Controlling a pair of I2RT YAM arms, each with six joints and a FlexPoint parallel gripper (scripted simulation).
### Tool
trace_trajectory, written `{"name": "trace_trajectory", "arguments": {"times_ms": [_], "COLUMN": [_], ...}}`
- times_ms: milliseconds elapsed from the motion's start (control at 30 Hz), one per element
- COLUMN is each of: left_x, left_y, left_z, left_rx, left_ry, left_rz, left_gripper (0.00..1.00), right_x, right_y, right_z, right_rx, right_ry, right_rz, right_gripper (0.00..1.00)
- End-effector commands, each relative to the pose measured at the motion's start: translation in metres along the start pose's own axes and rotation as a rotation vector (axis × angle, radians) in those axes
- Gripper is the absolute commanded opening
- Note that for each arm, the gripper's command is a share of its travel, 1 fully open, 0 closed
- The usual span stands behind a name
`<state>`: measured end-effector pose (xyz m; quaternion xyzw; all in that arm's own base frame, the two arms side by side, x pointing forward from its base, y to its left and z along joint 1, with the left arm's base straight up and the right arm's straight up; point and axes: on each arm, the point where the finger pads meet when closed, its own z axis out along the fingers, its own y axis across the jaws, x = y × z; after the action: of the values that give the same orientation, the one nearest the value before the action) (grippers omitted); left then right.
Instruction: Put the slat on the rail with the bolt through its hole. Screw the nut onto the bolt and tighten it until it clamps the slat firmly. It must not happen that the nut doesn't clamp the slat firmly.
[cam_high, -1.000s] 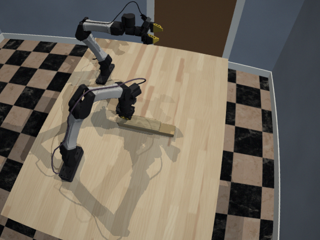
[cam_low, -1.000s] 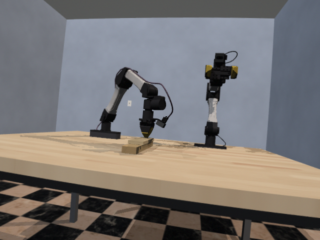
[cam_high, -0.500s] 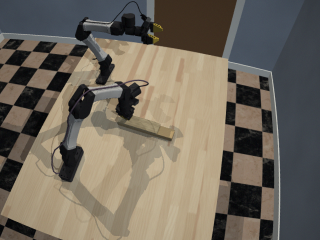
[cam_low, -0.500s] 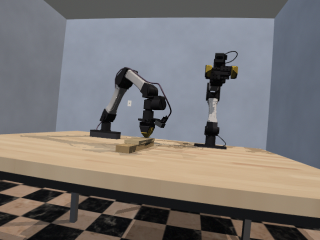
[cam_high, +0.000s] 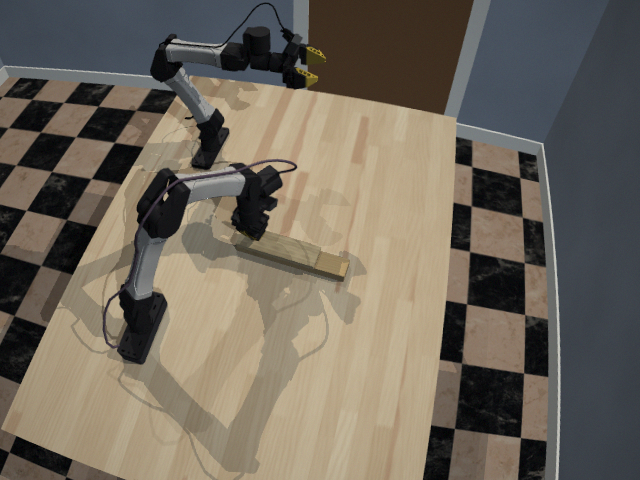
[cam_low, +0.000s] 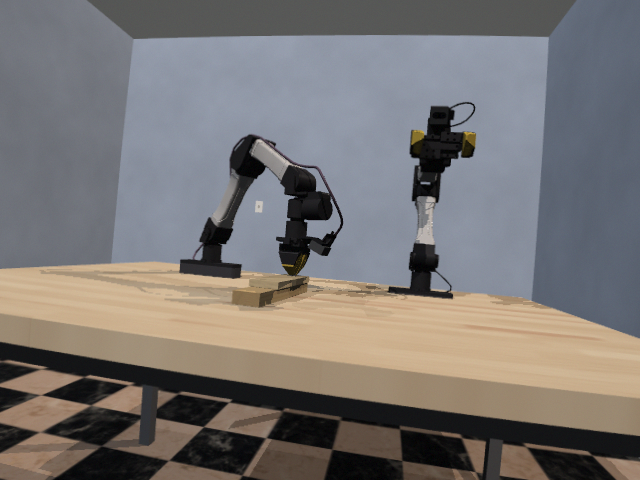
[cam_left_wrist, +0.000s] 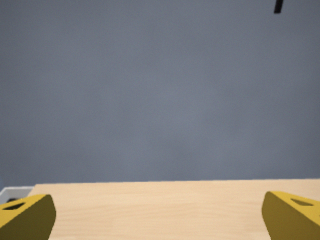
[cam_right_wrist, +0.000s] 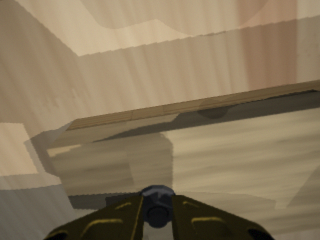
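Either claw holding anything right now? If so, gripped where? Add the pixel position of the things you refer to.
Right claw (cam_high: 250, 236) (cam_low: 293, 273) (cam_right_wrist: 158, 209): dark round piece (cam_right_wrist: 158, 192), pinched by its sides between the fingertips; probably the nut, but I can't tell nut from bolt head. Left claw (cam_high: 321, 68) (cam_low: 443, 143) (cam_left_wrist: 159, 216): open, nothing held.

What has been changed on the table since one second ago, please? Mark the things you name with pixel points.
The rail (cam_high: 332, 264) (cam_low: 245, 297) (cam_right_wrist: 140, 114) has swung its exposed end slightly down in the top view, leftward in the exterior view; the slat (cam_high: 284, 249) (cam_low: 268, 282) (cam_right_wrist: 225, 150) shifted less. The right hand (cam_high: 250, 236) (cam_low: 294, 273) (cam_right_wrist: 157, 204) has twisted. The left hand (cam_high: 320, 68) (cam_low: 443, 144) (cam_left_wrist: 158, 202) stayed raised and open.
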<state>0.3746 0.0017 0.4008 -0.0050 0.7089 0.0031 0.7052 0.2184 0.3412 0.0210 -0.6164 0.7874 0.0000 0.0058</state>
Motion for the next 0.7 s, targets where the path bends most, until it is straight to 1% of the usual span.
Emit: {"name": "trace_trajectory", "arguments": {"times_ms": [0,633,667], "left_x": [-0.0075,-0.0075,-0.0075], "left_y": [-0.0007,-0.0007,-0.0007], "left_z": [-0.0019,-0.0019,-0.0019], "left_rx": [0.002,0.002,0.002], "left_ry": [-0.02,-0.02,-0.02], "left_rz": [0.001,0.001,0.001], "left_gripper": [1.0,1.0,1.0], "right_x": [0.0015,-0.0014,-0.0027], "right_y": [0.001,-0.0006,-0.0016], "right_z": [-0.0001,-0.0025,-0.0046], "right_rx": [0.003,0.003,0.004], "right_ry": [0.003,-0.008,-0.016], "right_rz": [-0.019,-0.009,0.001], "right_gripper": [0.11,0.11,0.22]}}
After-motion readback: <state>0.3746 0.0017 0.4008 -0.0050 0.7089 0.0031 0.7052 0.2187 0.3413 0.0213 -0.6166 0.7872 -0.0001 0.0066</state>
